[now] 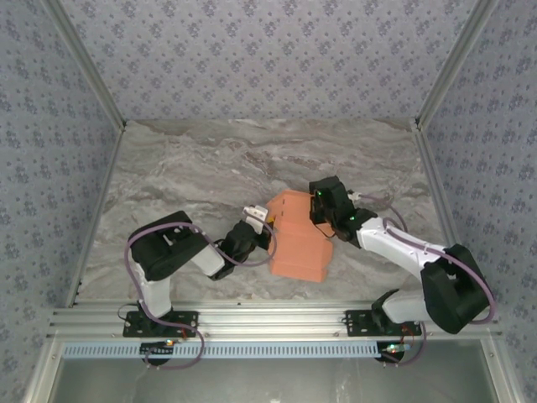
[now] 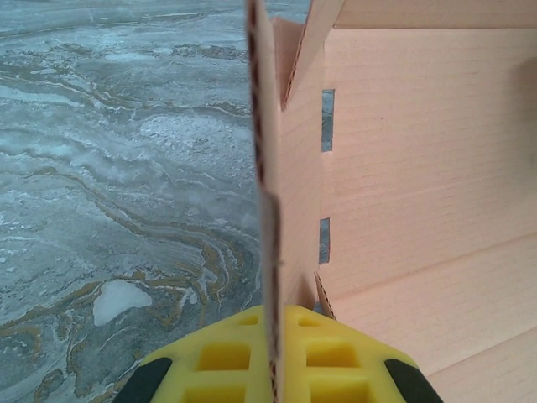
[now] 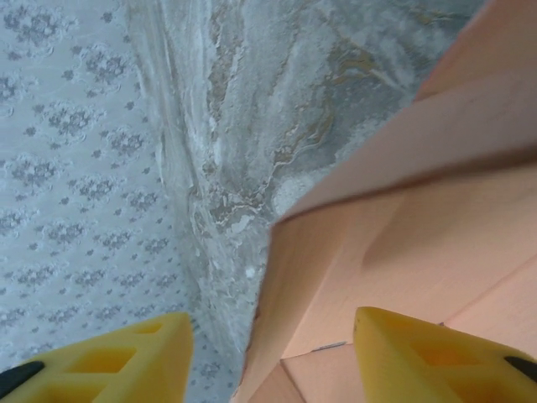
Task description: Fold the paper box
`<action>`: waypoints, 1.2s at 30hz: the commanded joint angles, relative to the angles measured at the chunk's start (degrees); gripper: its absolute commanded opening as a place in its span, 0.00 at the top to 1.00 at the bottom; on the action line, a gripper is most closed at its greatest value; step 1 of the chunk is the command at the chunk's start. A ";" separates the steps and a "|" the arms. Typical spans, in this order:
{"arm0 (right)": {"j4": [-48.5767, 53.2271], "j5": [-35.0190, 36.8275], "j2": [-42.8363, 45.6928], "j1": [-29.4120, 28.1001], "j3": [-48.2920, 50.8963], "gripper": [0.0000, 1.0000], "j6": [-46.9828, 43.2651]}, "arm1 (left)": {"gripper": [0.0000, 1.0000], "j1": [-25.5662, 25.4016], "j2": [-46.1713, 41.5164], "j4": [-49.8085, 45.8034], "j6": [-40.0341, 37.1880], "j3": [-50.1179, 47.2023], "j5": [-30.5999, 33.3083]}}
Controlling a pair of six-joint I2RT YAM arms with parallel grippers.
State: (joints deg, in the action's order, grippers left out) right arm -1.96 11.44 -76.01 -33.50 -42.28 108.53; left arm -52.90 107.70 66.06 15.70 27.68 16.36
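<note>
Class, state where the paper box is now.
Top view: the paper box lies on the table between the left gripper, pinching its left edge, and the right gripper on its right.

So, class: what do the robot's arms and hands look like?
The left arm and right arm are alike: black blocky joints, white links, a purple cable looping along each. The left hand and right hand have yellow fingers with square hollows.

The left arm point(image 1: 172, 252) and right arm point(image 1: 436, 281) share bulky black joint housings and white links, each trailed by a looping purple cable point(image 1: 134, 239). The left gripper point(image 2: 273, 357) and right gripper point(image 3: 268, 357) have yellow fingers point(image 3: 428, 353) with rectangular pockets and black trim toward 6 o'clock.
</note>
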 commanded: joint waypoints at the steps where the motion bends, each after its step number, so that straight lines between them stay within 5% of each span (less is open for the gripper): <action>1: 1.20 -0.10 -0.85 0.18 -2.78 0.55 0.04 | 1.00 -0.31 0.82 2.21 1.48 1.06 1.68; 8: -1.46 -1.66 -2.40 -0.39 0.32 0.79 0.12 | 1.00 -0.27 0.73 1.09 2.51 1.76 0.90; 17: -3.30 -2.87 -2.09 -0.51 2.65 0.90 -1.20 | 0.94 0.06 1.99 0.64 4.94 2.74 -0.09; 28: -14.07 -5.51 -0.81 1.71 8.01 1.00 -12.48 | 0.52 1.09 -2.10 -0.26 7.16 0.25 -5.46; 30: -17.64 -7.61 -0.84 3.10 8.66 1.00 -15.23 | 0.33 1.09 -3.67 0.08 6.50 -0.71 -8.11; 36: -25.44 -11.19 -0.72 5.08 10.24 1.00 -21.19 | 0.20 1.29 -8.72 -2.54 3.83 -3.41 -7.82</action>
State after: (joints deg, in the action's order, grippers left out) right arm -21.54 2.52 -77.56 -29.04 -33.10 93.27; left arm -51.86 101.62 64.01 21.56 25.65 8.93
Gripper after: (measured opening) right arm 0.051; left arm 0.788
